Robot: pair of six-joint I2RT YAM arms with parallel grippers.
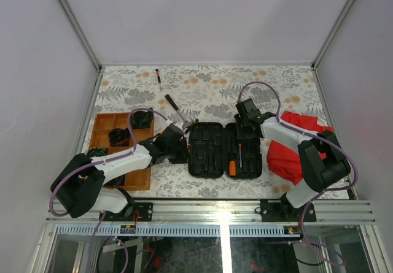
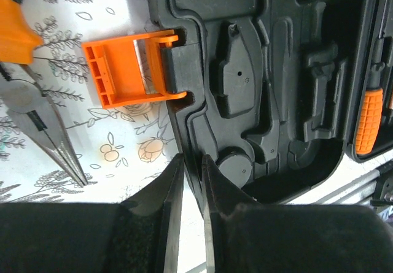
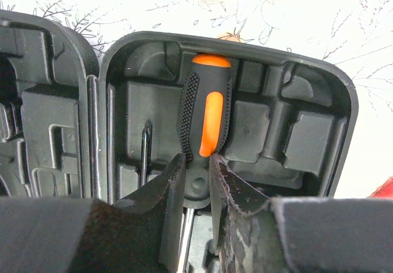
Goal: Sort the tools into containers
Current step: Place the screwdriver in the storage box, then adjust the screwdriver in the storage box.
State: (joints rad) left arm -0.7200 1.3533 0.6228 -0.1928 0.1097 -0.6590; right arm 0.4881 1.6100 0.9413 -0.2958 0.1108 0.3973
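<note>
The black tool case (image 1: 209, 153) lies open in the middle. My left gripper (image 1: 179, 145) is at its left edge. In the left wrist view, the left gripper (image 2: 191, 157) is pinched on the case's rim (image 2: 187, 123), below the orange latch (image 2: 132, 67). My right gripper (image 1: 238, 143) is over the case's right half. In the right wrist view, the right gripper (image 3: 196, 157) is slightly open round the neck of an orange-and-black screwdriver (image 3: 206, 123) that lies in the case (image 3: 307, 132). The screwdriver also shows in the top view (image 1: 232, 167). Pliers (image 2: 43, 126) lie left of the case.
The wooden tray (image 1: 101, 124) sits at the left with dark items in it. A hammer (image 1: 175, 109) lies behind the case and a tiny driver (image 1: 158, 76) lies near the back. A red cloth (image 1: 288, 153) lies at the right. A thin rod (image 3: 145, 150) rests in the case.
</note>
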